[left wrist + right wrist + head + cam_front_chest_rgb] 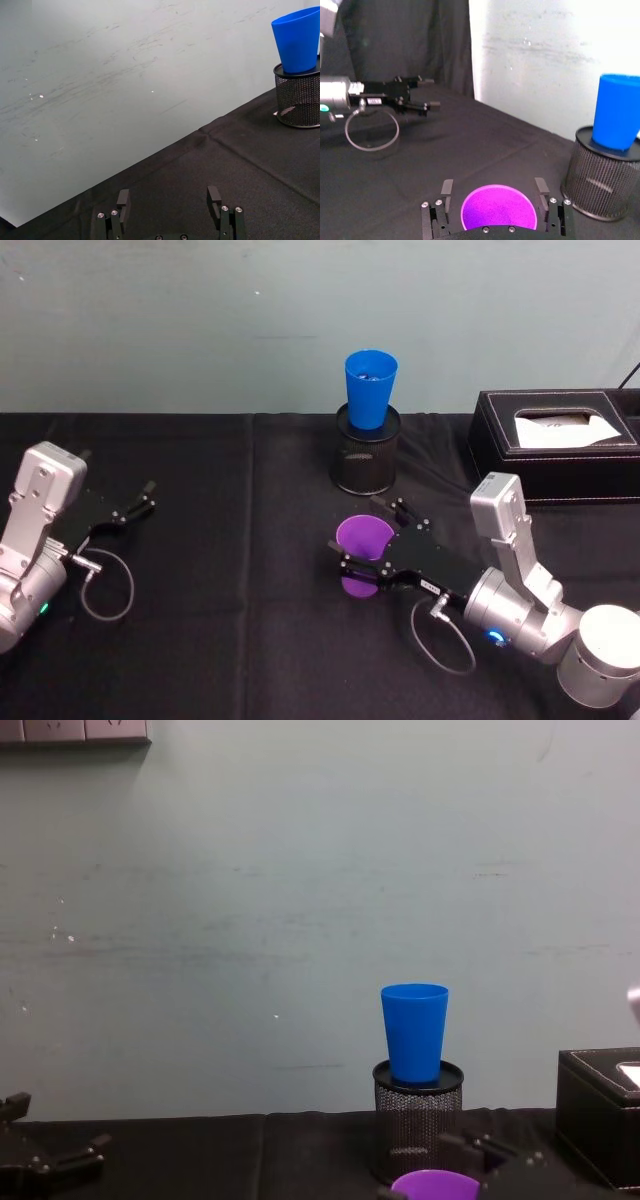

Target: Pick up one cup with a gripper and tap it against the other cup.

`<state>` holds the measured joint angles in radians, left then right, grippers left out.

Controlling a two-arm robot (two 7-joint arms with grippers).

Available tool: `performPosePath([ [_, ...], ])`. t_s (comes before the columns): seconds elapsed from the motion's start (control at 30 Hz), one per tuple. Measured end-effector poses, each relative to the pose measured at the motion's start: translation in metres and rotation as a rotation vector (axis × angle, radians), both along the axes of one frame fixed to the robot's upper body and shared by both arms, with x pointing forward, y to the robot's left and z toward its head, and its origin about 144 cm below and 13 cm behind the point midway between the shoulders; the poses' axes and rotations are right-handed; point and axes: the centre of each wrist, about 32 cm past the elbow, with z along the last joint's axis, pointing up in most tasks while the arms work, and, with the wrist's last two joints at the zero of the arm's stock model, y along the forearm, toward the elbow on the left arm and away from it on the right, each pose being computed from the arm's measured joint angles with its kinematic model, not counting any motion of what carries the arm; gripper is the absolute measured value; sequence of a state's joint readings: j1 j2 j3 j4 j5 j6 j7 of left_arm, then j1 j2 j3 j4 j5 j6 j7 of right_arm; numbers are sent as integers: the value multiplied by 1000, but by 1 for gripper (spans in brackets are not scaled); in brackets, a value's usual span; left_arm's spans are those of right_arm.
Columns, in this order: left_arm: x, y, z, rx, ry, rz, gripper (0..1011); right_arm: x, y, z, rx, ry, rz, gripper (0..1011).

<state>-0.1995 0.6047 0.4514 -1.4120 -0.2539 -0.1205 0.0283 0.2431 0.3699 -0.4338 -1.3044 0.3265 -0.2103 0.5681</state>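
Purple cup (362, 550) upright on the black cloth in front of the mesh pen holder (366, 448), sitting between the jaws of the right gripper (375, 545). Jaws flank the cup just below the rim; they are merely beside the wall, not pressing it. Blue cup (370, 388) rests on the flat top of the upturned pen holder, raised off the table and only loosely seated. Risks, as I judge them: smooth tapered wall could slip from a weak pinch on lifting; too firm a tap could tip the blue cup off or shove the holder toward the tissue box (556, 443). Left gripper (128, 508) open, idle at far left.
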Motion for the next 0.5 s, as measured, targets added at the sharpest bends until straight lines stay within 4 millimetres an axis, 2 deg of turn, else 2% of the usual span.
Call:
performPosePath([
  [0.33, 0, 0, 0, 0, 0, 0, 1000, -2, 0, 22, 61, -38, 6, 1002],
  [0.5, 0, 0, 0, 0, 0, 0, 1000, -2, -4, 31, 68, -64, -73, 1002],
])
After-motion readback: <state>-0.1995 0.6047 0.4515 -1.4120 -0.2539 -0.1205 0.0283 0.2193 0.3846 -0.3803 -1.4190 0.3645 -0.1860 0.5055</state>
